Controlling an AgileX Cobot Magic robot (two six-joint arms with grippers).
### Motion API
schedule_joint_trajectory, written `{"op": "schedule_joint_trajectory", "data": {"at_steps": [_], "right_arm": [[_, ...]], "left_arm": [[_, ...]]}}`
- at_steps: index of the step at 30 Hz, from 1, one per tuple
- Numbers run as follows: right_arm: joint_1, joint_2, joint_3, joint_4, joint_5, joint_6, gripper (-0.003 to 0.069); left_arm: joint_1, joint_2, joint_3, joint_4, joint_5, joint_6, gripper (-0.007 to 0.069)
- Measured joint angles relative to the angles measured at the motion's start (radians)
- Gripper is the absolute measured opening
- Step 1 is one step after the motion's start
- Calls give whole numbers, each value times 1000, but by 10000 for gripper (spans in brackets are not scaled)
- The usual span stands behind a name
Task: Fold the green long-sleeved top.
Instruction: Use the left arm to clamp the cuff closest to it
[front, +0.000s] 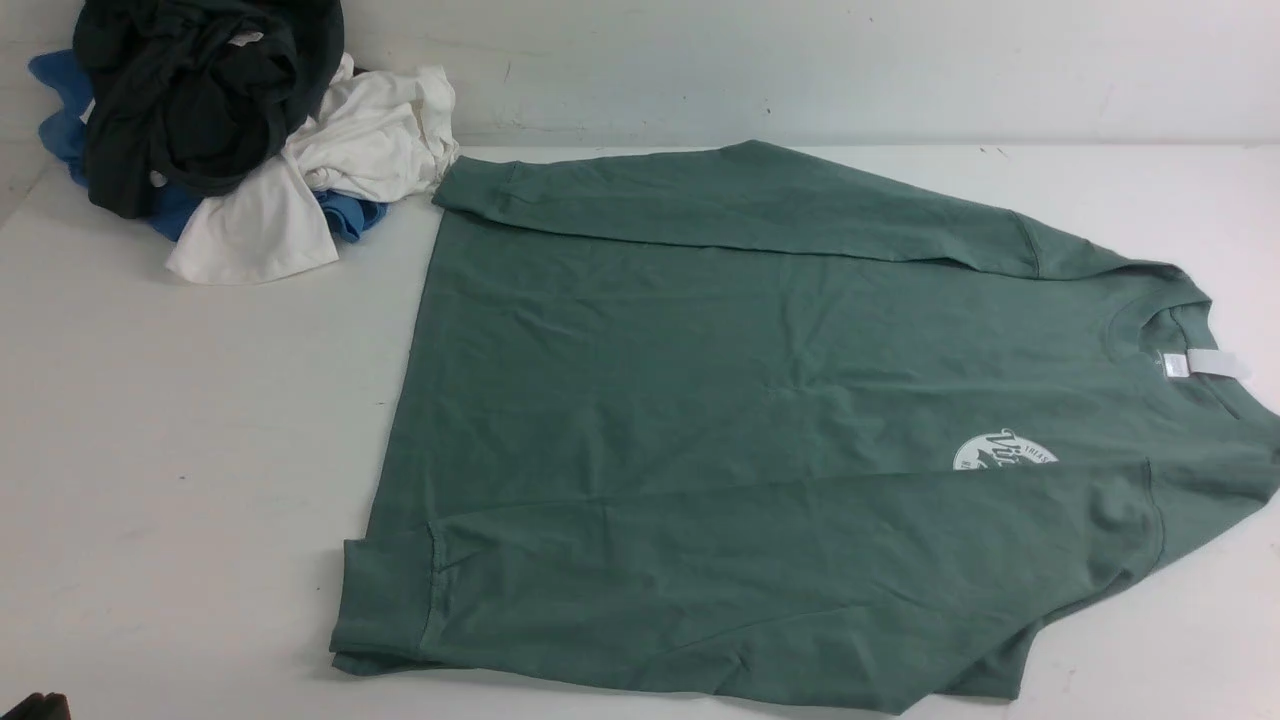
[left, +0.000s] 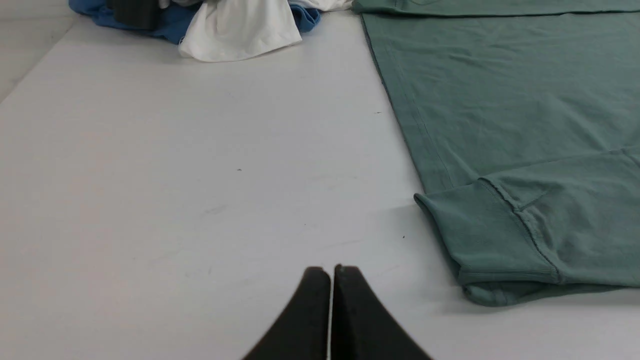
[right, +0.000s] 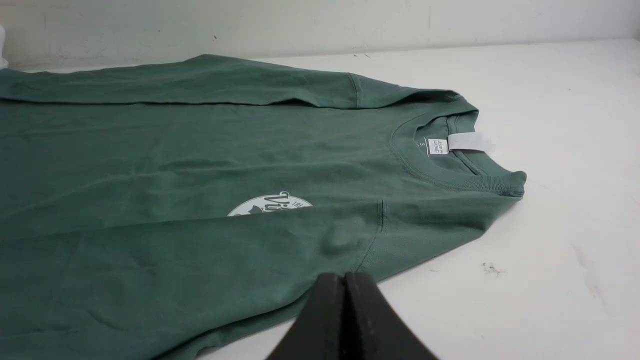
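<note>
The green long-sleeved top (front: 760, 400) lies flat on the white table (front: 180, 450), ribbed neck and white tag (front: 1200, 365) to the right, hem to the left. Both sleeves are laid inward over the body; the near one covers part of the white round logo (front: 1005, 455). Only the tip of my left gripper shows in the front view, at the bottom left corner. In the left wrist view my left gripper (left: 331, 270) is shut and empty over bare table, a short way from the near sleeve's cuff (left: 480, 235). In the right wrist view my right gripper (right: 344, 276) is shut at the top's (right: 200, 150) near edge by the shoulder seam, with no cloth between its fingers.
A heap of other clothes sits at the far left corner: a black garment (front: 200, 90) on top, a white one (front: 340, 150) and a blue one (front: 60, 110) under it, touching the far sleeve's cuff. A pale wall (front: 800, 60) runs behind the table.
</note>
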Motion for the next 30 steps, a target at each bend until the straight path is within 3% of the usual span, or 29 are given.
{"op": "schedule_joint_trajectory", "data": {"at_steps": [30], "right_arm": [[0,0,0,-11,0,0,-14]], "left_arm": [[0,0,0,0,-7,2,-7]]}}
